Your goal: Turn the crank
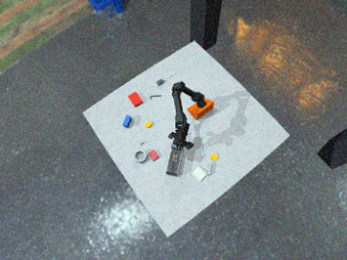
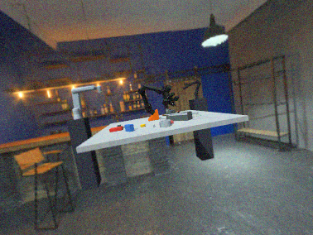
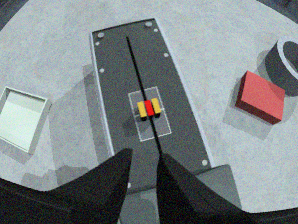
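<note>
The machine (image 1: pixel 172 170) (image 2: pixel 184 117) (image 3: pixel 112 55) is a long dark grey box with a black slot along its top. In the wrist view the slide's red pointer (image 3: pixel 149 108) sits between the left brass mark (image 3: pixel 142 110) and the right brass mark (image 3: pixel 156 105), inside a thin pale outline; it looks about level with both. My gripper (image 3: pixel 145 159) is partly open over the machine's near end, with a narrow gap between its fingertips. I see nothing held in that gap. The crank and its handle cannot be made out; the fingers cover part of the near end.
A red block (image 1: pixel 153 154) (image 3: pixel 261 97) and a grey ring-shaped cup (image 1: pixel 140 156) (image 3: pixel 272 62) stand on one side of the machine. A pale square tray (image 1: pixel 199 173) (image 3: pixel 22 120) lies on the other. An orange block (image 1: pixel 201 108) (image 2: pixel 154 116) is near the arm's base.
</note>
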You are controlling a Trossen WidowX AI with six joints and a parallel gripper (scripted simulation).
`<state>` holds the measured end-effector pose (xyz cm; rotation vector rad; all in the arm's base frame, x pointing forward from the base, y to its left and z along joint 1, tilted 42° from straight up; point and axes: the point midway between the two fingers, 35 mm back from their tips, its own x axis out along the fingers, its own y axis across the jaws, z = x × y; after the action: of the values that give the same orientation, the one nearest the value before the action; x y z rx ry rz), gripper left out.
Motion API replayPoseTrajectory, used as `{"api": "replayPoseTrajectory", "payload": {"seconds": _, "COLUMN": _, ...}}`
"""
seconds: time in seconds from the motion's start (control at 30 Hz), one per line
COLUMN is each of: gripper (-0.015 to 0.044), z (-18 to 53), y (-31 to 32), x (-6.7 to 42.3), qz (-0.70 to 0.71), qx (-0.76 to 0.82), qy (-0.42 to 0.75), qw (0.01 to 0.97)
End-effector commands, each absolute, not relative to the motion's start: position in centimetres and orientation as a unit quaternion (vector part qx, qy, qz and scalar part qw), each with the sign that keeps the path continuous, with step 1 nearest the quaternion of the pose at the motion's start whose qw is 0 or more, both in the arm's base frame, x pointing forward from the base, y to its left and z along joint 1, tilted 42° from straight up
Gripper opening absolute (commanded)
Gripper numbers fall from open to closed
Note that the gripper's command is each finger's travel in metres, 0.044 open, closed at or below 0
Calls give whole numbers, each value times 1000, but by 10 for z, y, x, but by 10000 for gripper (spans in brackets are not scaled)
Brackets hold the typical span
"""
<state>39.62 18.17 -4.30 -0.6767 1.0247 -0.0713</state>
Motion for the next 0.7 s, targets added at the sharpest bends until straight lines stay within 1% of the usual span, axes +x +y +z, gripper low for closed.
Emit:
{"api": "replayPoseTrajectory", "payload": {"seconds": 0.0, "gripper": 157, "z": -43, "y": 182, "x": 396, "qz": -34, "qx": -318, "qy": 481, "qw": 817}}
{"api": "replayPoseTrajectory", "payload": {"seconds": 0.37, "gripper": 440, "z": -43, "y": 182, "x": 396, "qz": -34, "qx": -318, "qy": 481, "qw": 817}}
{"api": "replayPoseTrajectory", "payload": {"seconds": 0.4, "gripper": 440, "z": -43, "y": 182, "x": 396, "qz": -34, "qx": -318, "qy": 481, "qw": 817}}
{"api": "replayPoseTrajectory", "payload": {"seconds": 0.67, "gripper": 230, "z": -43, "y": 182, "x": 396, "qz": -34, "qx": -318, "qy": 481, "qw": 817}}
